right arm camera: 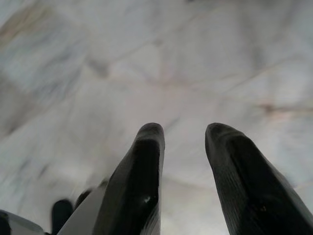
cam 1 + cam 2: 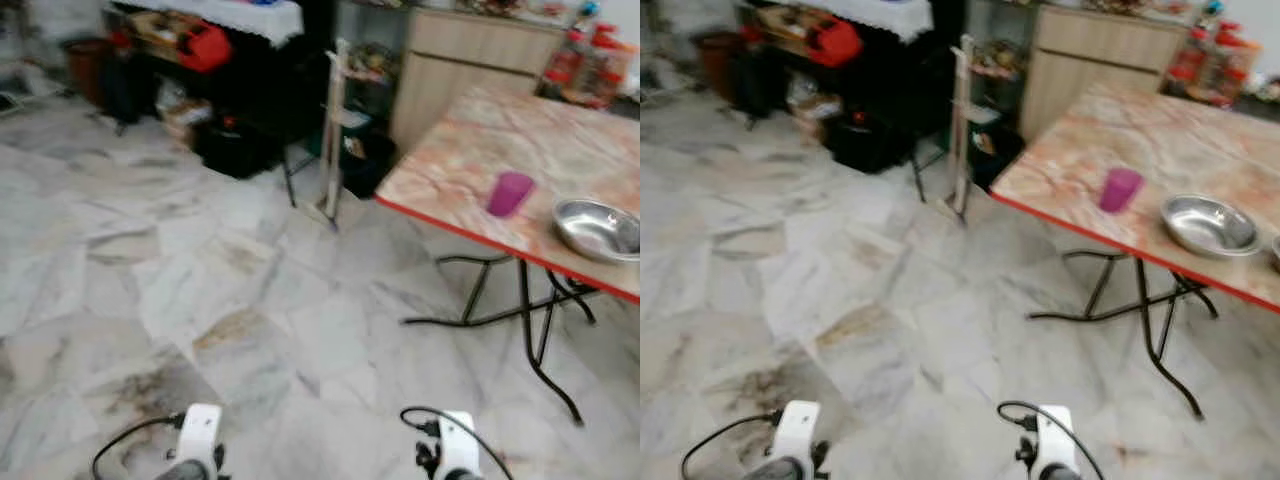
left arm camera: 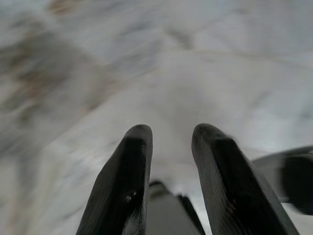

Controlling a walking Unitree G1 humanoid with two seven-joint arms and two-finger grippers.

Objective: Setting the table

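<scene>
A folding table (image 2: 470, 150) with a marbled pink top and red edge stands ahead to my right. On it sit a purple cup (image 2: 509, 193) and a steel bowl (image 2: 598, 228) near the front edge. Both arms hang low; their white wrists appear at the bottom of the eye views. My left gripper (image 3: 170, 134) points at the marble floor, open with nothing between its fingers. My right gripper (image 1: 185, 133) is likewise open and empty over the floor, far from the table.
Pale marble floor (image 2: 180, 280) stretches ahead. A dark shelf with a red item (image 2: 204, 46) and boxes lines the far wall. A white pole stand (image 2: 334, 130) rises near the table corner. A wooden cabinet (image 2: 470, 60) stands behind the table. Black table legs (image 2: 530, 320) splay outward.
</scene>
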